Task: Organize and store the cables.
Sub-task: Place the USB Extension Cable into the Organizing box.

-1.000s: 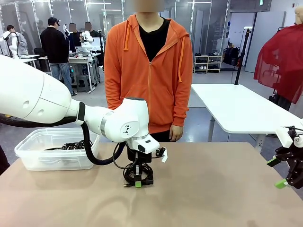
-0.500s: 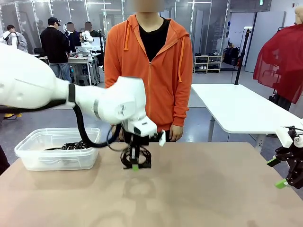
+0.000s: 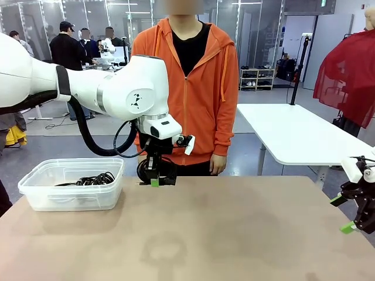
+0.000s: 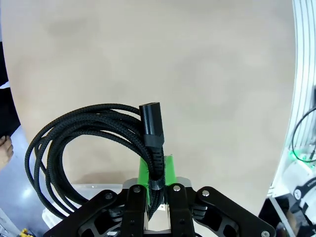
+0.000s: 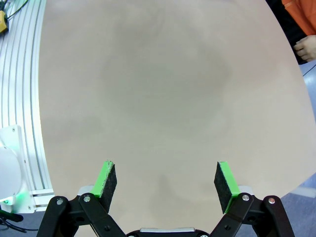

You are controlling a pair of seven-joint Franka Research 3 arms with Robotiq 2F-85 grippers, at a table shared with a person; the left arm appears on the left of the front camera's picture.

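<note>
A coiled black cable (image 3: 146,170) hangs in the air above the table's far left part, with my left gripper (image 3: 155,181) shut on it. In the left wrist view the braided coil (image 4: 84,133) loops to the left and a black plug (image 4: 151,126) stands up between the green pads (image 4: 168,165) of the gripper (image 4: 155,173). More black cables (image 3: 88,179) lie in the clear plastic bin (image 3: 41,199) at the left. My right gripper (image 3: 345,213) stands open at the table's right edge; in its wrist view the gripper (image 5: 166,180) has only bare tabletop between its fingers.
A person in an orange hoodie (image 3: 187,88) stands at the far side of the table, right behind the lifted coil; a hand (image 5: 307,48) hangs at the table's edge. The brown tabletop (image 3: 234,234) lies bare across the middle and right.
My left arm has lifted the coil off the middle of the table and carried it up and to the left, toward the bin. The right arm has not moved.
</note>
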